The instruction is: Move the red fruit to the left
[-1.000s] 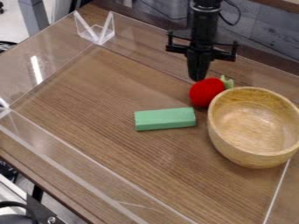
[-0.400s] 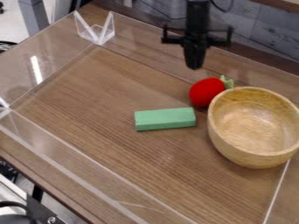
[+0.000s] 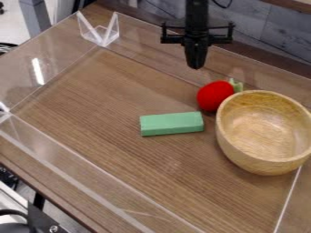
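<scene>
Red fruit (image 3: pixel 216 95), small and round with a bit of green leaf at its upper right, lies on the wooden desk (image 3: pixel 109 100) touching the outer rim of the wooden bowl (image 3: pixel 263 130) at the bowl's upper left. Nothing holds the fruit. Left of the bowl and a little lower than the fruit lies a green rectangular block (image 3: pixel 172 123), flat on the desk, near the bowl's rim but apart from it, and apart from the fruit as well. The gripper (image 3: pixel 195 64) hangs above and to the left of the fruit, farther from the bowl than the fruit is, pointing straight down with a black crossbar across its body; its jaws are closed together into one dark tip and grip nothing, and that tip stands clear of the fruit. A clear plastic wall (image 3: pixel 49 68) runs around the desk, with a folded corner far to the bowl's upper left.
</scene>
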Tool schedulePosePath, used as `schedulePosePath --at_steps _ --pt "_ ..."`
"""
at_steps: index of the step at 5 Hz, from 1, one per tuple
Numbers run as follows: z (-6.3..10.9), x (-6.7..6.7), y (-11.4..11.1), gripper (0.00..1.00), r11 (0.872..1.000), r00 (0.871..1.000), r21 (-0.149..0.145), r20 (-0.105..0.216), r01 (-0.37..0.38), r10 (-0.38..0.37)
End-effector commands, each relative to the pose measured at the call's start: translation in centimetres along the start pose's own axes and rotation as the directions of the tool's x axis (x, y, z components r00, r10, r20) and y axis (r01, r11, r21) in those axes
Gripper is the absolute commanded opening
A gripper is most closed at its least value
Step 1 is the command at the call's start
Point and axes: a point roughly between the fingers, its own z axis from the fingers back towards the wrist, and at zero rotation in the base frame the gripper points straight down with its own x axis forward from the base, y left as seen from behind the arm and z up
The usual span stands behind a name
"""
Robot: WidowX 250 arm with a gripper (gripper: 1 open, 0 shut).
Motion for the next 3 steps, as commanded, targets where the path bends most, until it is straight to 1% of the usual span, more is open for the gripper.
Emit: schedulePosePath --at_steps 1,2,3 --pt "-0.7 0.1 -0.4 0.00 1.000 0.999 -0.006 0.033 0.017 -0.017" --pt "0.0 -0.5 -0.8 0.00 1.000 0.999 -0.021 0.039 0.009 -0.008" --pt "1.5 -0.8 -0.9 0.00 0.999 0.999 -0.047 0.051 -0.001 0.004"
